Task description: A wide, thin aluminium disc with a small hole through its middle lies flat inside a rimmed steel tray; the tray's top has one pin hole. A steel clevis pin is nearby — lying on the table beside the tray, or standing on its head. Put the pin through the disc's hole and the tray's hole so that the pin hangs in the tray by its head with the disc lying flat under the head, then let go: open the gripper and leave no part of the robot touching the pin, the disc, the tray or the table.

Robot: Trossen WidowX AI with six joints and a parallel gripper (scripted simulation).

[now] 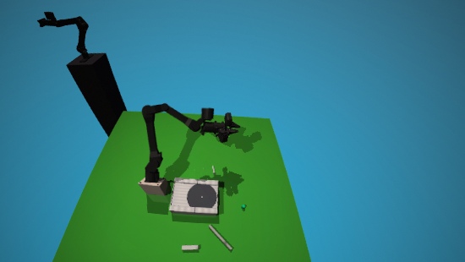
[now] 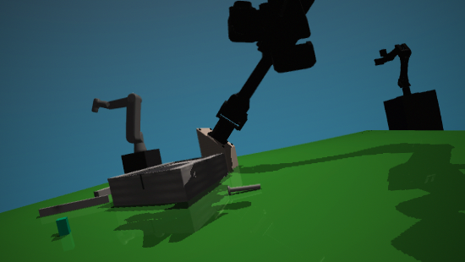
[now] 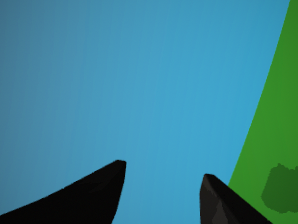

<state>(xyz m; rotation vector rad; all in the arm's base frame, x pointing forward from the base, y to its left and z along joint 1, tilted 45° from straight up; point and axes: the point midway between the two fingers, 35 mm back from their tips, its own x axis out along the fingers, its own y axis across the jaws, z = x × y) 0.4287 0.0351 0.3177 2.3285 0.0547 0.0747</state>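
The steel tray (image 1: 179,199) (image 2: 161,186) stands on the green table beside the arm's base. The dark disc (image 1: 204,197) lies flat inside it, with a small light hole at its middle. The clevis pin (image 1: 213,169) (image 2: 244,188) lies flat on the table just behind the tray. My gripper (image 1: 234,127) (image 3: 164,176) hangs high in the air over the far part of the table, well away from the pin and the tray. Its fingers stand partly apart, with only blue background between them.
A small green cube (image 1: 243,206) (image 2: 63,226) sits to the right of the tray. A long grey bar (image 1: 221,237) (image 2: 73,205) and a short grey block (image 1: 190,248) lie in front of it. A black pillar (image 1: 95,89) (image 2: 412,110) carrying another arm stands off the table's far corner.
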